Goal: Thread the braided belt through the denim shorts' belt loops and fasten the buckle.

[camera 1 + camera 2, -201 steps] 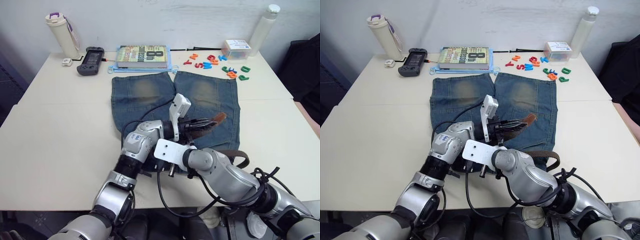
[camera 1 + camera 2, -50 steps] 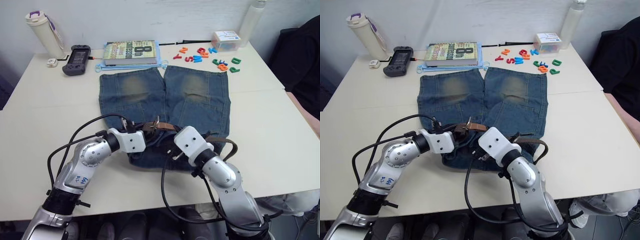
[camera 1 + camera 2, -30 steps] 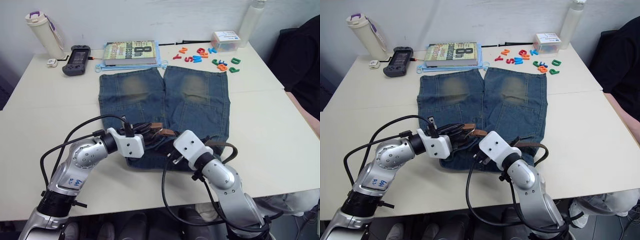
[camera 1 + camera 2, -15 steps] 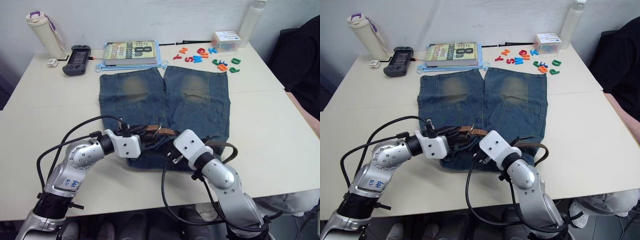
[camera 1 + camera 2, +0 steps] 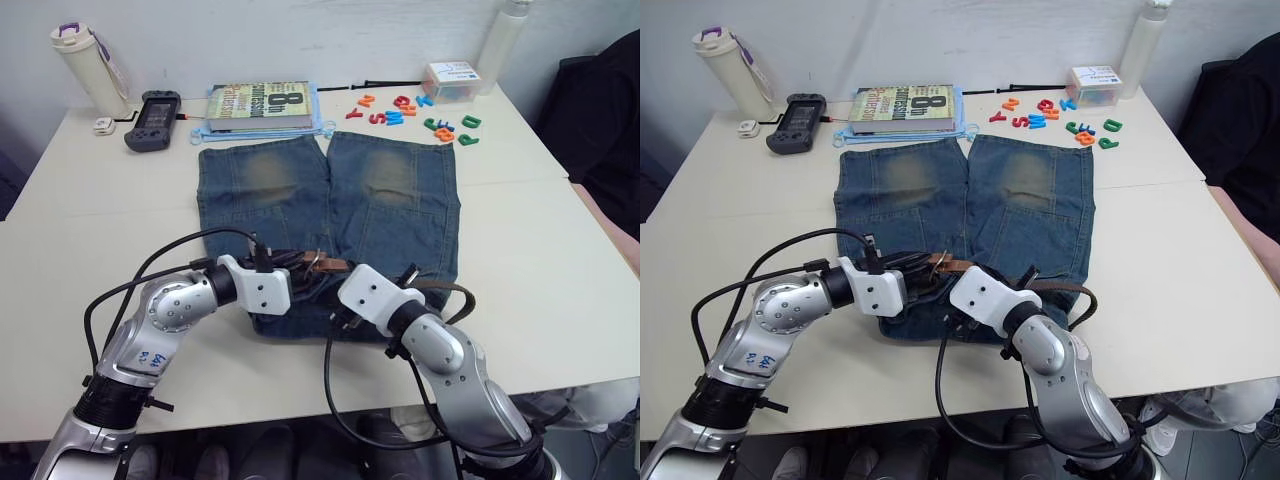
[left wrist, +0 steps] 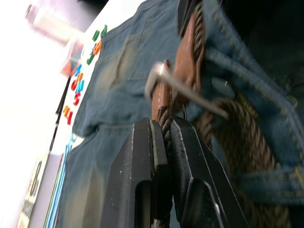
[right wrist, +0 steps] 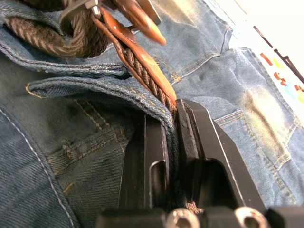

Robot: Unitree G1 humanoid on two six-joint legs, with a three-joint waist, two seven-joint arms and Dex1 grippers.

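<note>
The denim shorts [image 5: 330,200] lie flat mid-table, waistband toward me. The braided belt [image 5: 462,292] runs along the waistband and bulges out in a loop at its right end. Its silver buckle [image 6: 160,79] and tan leather tip [image 7: 142,19] meet at the waist's middle. My left gripper [image 6: 164,126] is shut on the woven strap just behind the buckle. My right gripper [image 7: 171,110] is shut on the strap where it lies against the waistband's edge, a short way right of the buckle. A belt loop [image 6: 266,181] crosses the strap.
Along the table's far edge stand a white flask [image 5: 88,55], a game controller [image 5: 152,106], a book [image 5: 262,104], scattered coloured letters [image 5: 410,108], a small clear box [image 5: 448,80] and a white bottle [image 5: 500,35]. A person in dark clothes [image 5: 610,120] is at the right.
My right gripper has shifted a little left toward the buckle, and my left gripper has edged right. Much earlier, my left gripper held the tan tip over the shorts' right leg.
</note>
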